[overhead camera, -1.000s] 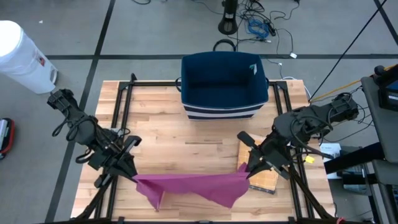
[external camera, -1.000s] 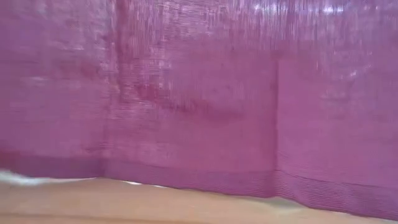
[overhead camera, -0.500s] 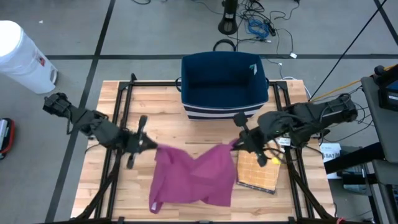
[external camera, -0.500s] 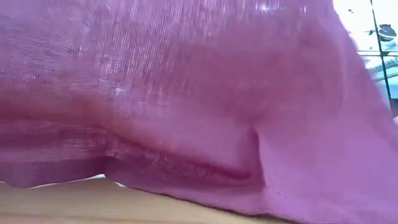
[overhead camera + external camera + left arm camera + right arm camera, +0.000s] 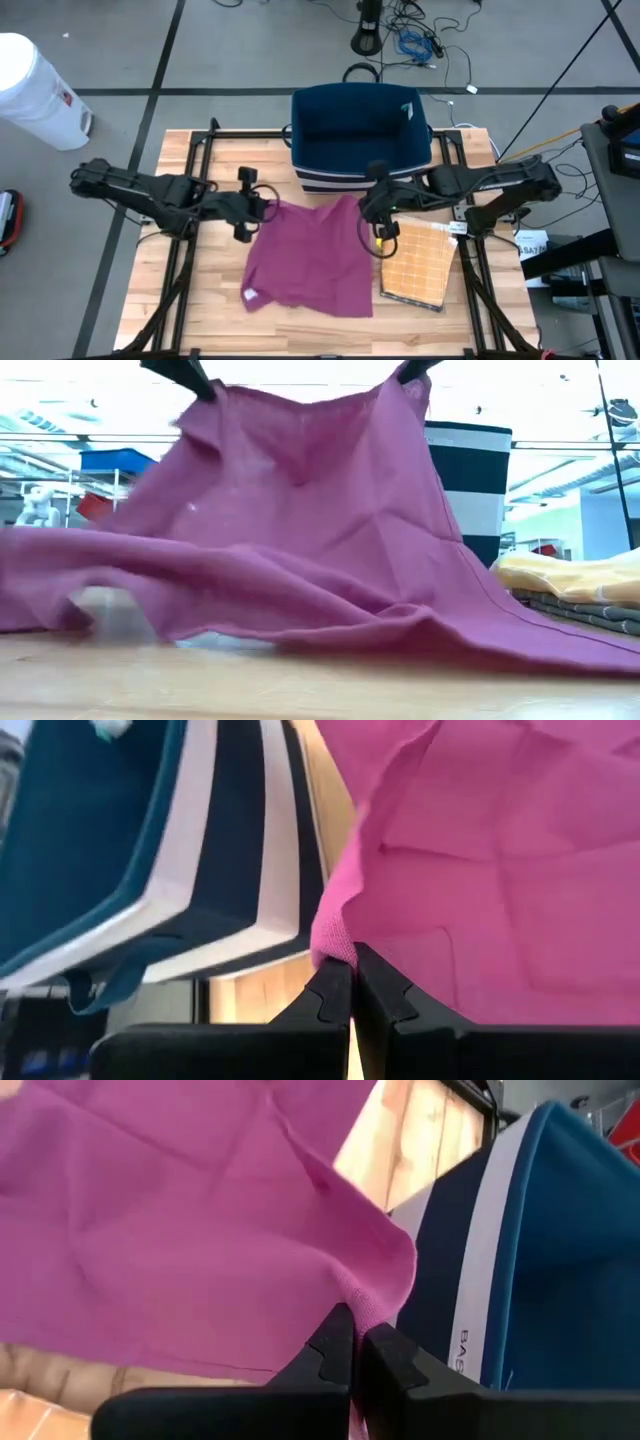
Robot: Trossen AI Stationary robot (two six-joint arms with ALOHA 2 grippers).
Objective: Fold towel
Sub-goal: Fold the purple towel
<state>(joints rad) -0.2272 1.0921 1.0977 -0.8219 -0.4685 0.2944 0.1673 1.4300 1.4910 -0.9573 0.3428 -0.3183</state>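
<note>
The left gripper [image 5: 262, 207] and right gripper [image 5: 368, 206] each pinch a far corner of the pink towel [image 5: 310, 258] tight, holding it up to spread it flat on the table [image 5: 330, 170].

Low view, both arms cropped at top, towel [image 5: 300, 540] hiding table beyond

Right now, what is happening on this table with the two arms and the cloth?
The two arms are handling a pink towel to fold it. The left claw and the right claw are each shut on one far corner of it and hold those corners up, near the blue basket. The rest of the towel slopes down onto the wooden table. A stack of folded cloths lies beside it, under the right arm.
</note>
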